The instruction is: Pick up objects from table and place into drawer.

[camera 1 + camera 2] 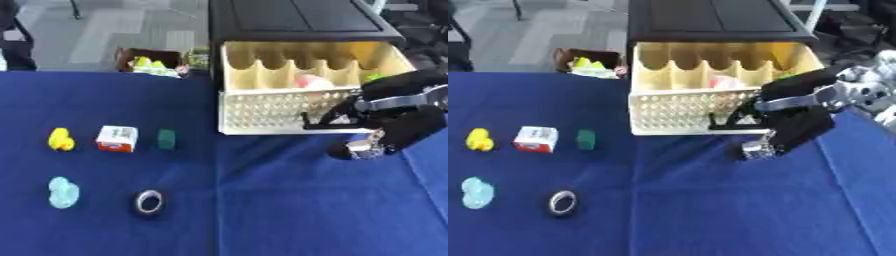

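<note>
Views: in the right eye view we see more of our right arm, silver joints included; the left eye view cuts it at the edge.
Right hand point(785, 131): at the drawer's front right corner, fingers curled, nothing visibly held.
Drawer point(262, 112): cream, pulled open from the black cabinet point(289, 20); we see a pink thing point(312, 81) and a green bit point(374, 77) inside.
Table point(262, 210): yellow duck point(59, 139), white-and-red box point(116, 138), green block point(166, 139), pale blue shape point(63, 192) and tape ring point(149, 201) lie at left, well apart from the drawer.

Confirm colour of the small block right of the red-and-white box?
Dark green block, beside the red-and-white box; clearest in the left eye view.
</note>
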Controlling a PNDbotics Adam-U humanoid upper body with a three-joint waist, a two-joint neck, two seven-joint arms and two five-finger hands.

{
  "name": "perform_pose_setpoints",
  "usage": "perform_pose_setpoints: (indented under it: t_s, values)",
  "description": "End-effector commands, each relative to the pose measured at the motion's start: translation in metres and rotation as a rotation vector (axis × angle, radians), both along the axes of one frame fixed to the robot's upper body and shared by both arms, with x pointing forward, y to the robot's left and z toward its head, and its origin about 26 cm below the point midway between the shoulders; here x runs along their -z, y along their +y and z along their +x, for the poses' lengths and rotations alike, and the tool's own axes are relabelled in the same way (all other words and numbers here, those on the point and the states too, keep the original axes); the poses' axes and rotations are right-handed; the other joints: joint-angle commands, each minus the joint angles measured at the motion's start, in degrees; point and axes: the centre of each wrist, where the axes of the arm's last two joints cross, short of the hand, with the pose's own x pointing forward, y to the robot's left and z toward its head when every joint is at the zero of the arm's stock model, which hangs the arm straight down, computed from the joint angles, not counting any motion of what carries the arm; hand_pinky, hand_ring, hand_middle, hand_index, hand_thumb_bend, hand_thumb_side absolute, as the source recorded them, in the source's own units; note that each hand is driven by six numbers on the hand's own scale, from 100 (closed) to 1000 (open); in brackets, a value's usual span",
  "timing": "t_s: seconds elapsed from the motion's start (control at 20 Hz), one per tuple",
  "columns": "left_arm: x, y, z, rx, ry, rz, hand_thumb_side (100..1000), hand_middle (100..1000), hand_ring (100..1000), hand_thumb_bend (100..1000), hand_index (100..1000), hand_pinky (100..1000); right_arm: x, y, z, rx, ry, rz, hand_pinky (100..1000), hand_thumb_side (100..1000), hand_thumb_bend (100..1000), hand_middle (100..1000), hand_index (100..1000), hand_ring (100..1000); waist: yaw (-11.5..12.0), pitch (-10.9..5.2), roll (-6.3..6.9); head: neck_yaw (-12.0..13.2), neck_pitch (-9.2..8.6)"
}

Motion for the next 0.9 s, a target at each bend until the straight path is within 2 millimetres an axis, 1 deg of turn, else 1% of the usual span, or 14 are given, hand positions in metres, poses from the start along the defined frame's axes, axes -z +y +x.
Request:
perform_pose_setpoints:
  t_s: [0.05, 0.45, 0.75, 0.9]
  values:
    - [-0.010, 0.000, -0.003, 0.002, -0.033, 0.009, 883, 565, 465, 100, 815, 457, 0.004, 0.007, -0.007, -0.048, 0.030, -0.006, 151, 1000, 323, 174, 869, 204, 0.1, -0.98, 0.08, -0.2, -0.60]
    - [-0.009, 0.000, -0.003, 0.001, -0.031, 0.010, 885, 565, 465, 100, 814, 457, 0.003, 0.007, -0.010, -0.051, 0.029, -0.001, 153, 1000, 316, 174, 868, 203, -0.1, -0.96, 0.05, -0.2, -0.54]
    - [-0.009, 0.000, -0.003, -0.002, -0.030, 0.010, 885, 565, 464, 100, 813, 457, -0.004, 0.005, -0.016, -0.047, -0.002, 0.007, 187, 1000, 299, 190, 905, 221, -0.1, -0.87, 0.11, -0.1, -0.48]
    - [-0.009, 0.000, -0.003, -0.003, -0.030, 0.010, 886, 565, 465, 100, 812, 457, -0.008, 0.005, -0.022, -0.054, -0.010, 0.027, 208, 1000, 268, 194, 921, 230, -0.2, -0.80, 0.13, 0.0, -0.51]
